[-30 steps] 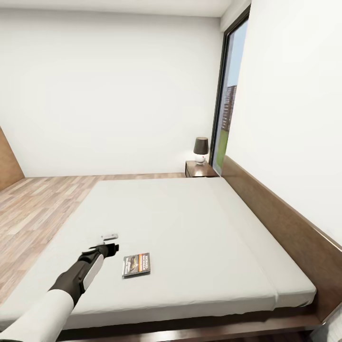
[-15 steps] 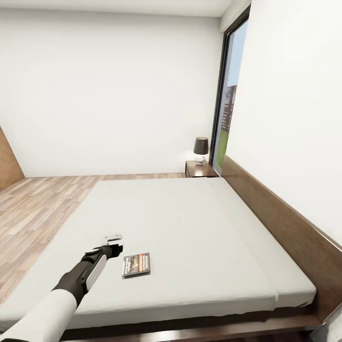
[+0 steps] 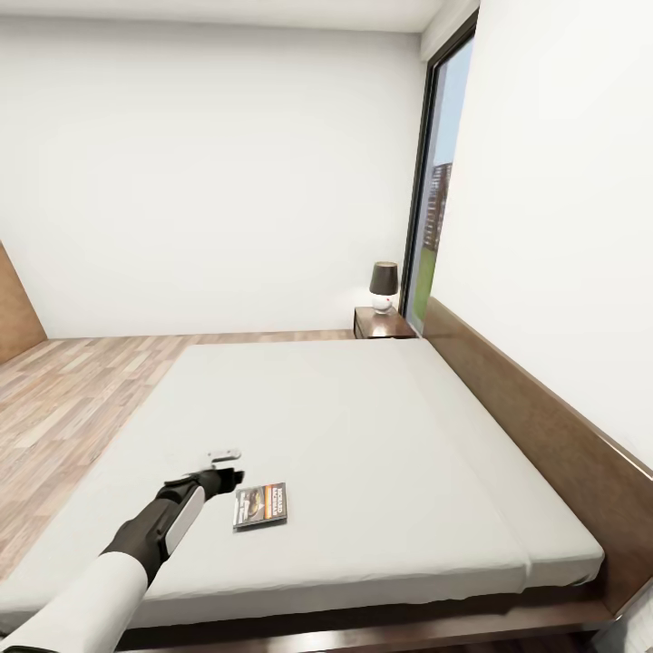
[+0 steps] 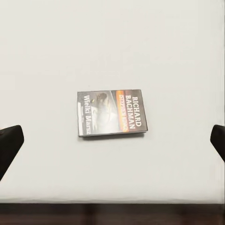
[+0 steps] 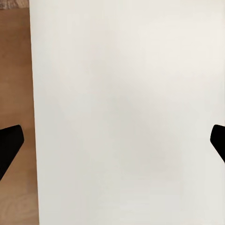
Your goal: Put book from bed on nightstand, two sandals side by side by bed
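Observation:
The book (image 3: 260, 505), dark grey with an orange band, lies flat on the bed's pale mattress (image 3: 363, 435) near its front edge. My left gripper (image 3: 228, 464) hovers open just left of the book, well above the mattress. In the left wrist view the book (image 4: 111, 113) lies ahead between the spread black fingertips (image 4: 9, 145), untouched. The nightstand (image 3: 381, 323) stands at the bed's far corner by the headboard (image 3: 544, 426). My right gripper (image 5: 112, 140) is open over a plain white surface. The sandals are out of view.
A dark-shaded lamp (image 3: 384, 286) sits on the nightstand beside a tall window (image 3: 435, 199). Wood-plank floor (image 3: 63, 399) runs along the bed's left side. The dark bed frame (image 4: 112, 215) edges the mattress just below the book. A strip of wood floor (image 5: 14, 70) borders the white surface.
My left gripper has slid to the right above the mattress, closer to the book. The book and the camera have not moved.

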